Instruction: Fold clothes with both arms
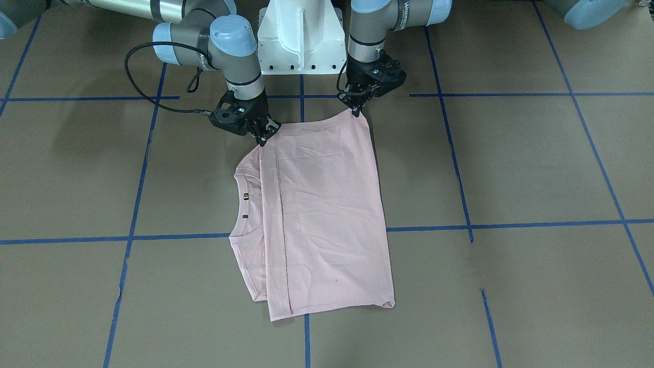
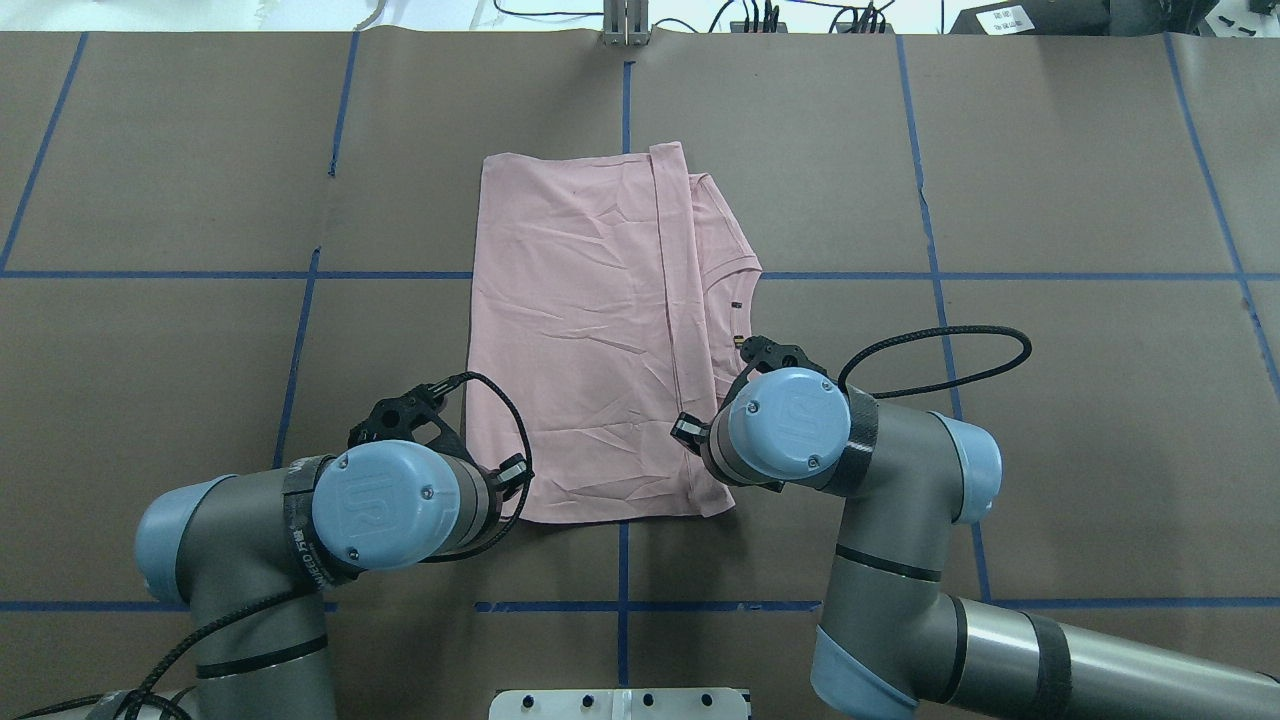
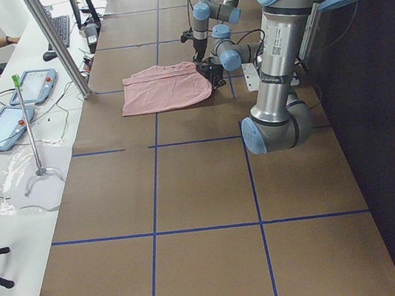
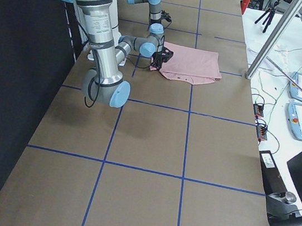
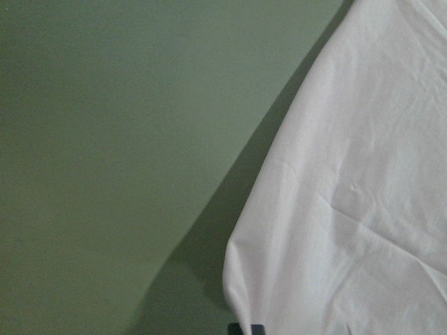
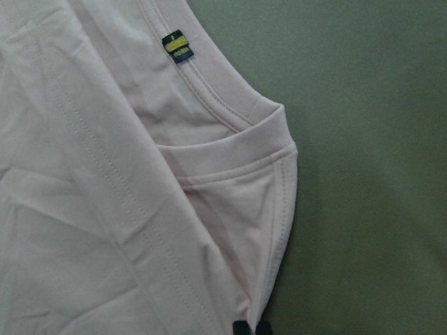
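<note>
Pink T-shirt (image 1: 327, 204), part-folded; left pincer (image 1: 356, 110) and right pincer (image 1: 264, 134) each pinch 1 upper-frame corner, likely to fold it over.

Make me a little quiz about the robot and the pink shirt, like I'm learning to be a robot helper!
1. True or false: the T-shirt lies fully spread out, unfolded.
2. The left end effector and right end effector pinch the shirt's edge: A) nearest the robot, B) farthest from the robot, C) nowhere.
3. Fill in: the neck collar lies on the robot's ____ side.
Key: 1 false; 2 A; 3 right.
</note>
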